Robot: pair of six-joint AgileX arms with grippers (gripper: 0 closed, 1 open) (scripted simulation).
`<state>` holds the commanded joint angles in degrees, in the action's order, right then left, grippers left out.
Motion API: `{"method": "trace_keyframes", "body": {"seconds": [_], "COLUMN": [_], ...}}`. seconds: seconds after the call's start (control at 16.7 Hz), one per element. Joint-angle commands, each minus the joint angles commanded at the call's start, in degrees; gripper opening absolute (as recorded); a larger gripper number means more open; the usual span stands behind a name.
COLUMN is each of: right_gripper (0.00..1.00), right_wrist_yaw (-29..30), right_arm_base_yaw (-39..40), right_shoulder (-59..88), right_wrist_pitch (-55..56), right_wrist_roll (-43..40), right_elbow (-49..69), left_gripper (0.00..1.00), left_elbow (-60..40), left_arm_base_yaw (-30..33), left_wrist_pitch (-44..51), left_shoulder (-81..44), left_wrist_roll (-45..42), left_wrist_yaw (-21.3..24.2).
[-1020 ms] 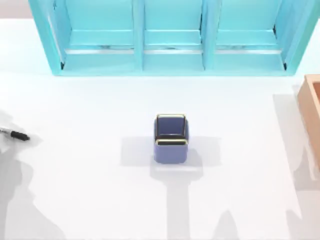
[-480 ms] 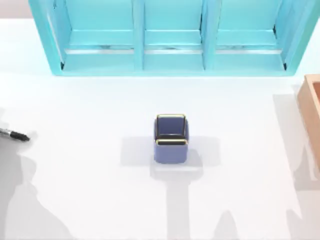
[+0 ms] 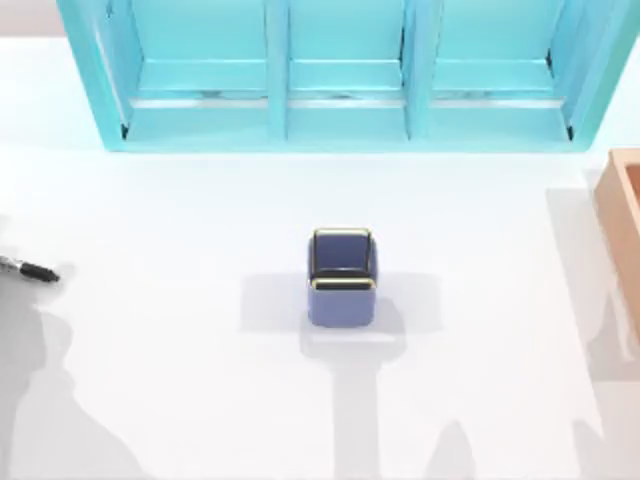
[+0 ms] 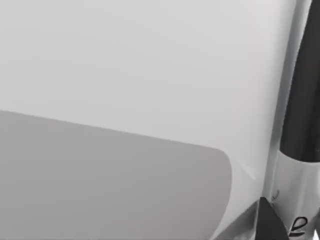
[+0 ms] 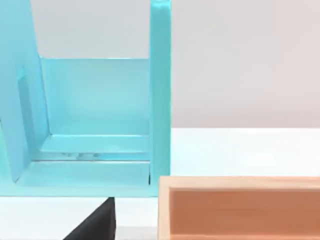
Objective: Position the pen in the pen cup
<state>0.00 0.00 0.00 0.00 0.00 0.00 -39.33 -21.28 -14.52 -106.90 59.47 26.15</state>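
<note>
Top view | pen (image 3: 33, 269) flat, lengthwise left-right, black tip toward pen cup (image 3: 342, 277) | end effector states unclear

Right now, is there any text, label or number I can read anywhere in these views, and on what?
Pen: a dark mark on the silvery shaft, cut off at the picture's edge in the left wrist view; not readable.
Pen cup: no text.
Turquoise shelf unit: no text.
Wooden box: no text.

My top camera looks straight down on the white table (image 3: 180, 380). My left wrist camera hangs very close over the pen (image 4: 300, 100). My right wrist camera faces level toward the turquoise shelf unit (image 5: 95, 125) and wooden box (image 5: 240, 207), both shared with the top view.
</note>
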Motion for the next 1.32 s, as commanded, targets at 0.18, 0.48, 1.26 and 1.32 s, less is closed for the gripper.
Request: {"method": "trace_keyframes", "body": {"seconds": [0.18, 0.48, 1.26, 1.32], "right_gripper": [1.0, 1.0, 1.0, 1.0], "right_wrist_yaw": [0.0, 0.0, 0.0, 0.0], "right_arm_base_yaw": [0.0, 0.0, 0.0, 0.0], "right_shoulder": [0.0, 0.0, 0.0, 0.0], "right_wrist_pitch": [0.0, 0.0, 0.0, 0.0], "right_wrist_roll": [0.0, 0.0, 0.0, 0.0], "right_elbow": [0.0, 0.0, 0.0, 0.0], "left_gripper": [0.0, 0.0, 0.0, 0.0], "left_elbow": [-0.08, -0.25, -0.09, -0.09], "left_arm_base_yaw": [-0.93, -6.27, -20.62, -20.62], "left_wrist_pitch": [2.01, 16.75, 60.46, 60.46], "left_shoulder": [1.73, 13.09, 50.02, 50.02], "left_wrist_roll": [-0.57, -4.86, -19.53, -19.53], "left_wrist_yaw": [0.57, 3.68, 10.67, 10.67]}}
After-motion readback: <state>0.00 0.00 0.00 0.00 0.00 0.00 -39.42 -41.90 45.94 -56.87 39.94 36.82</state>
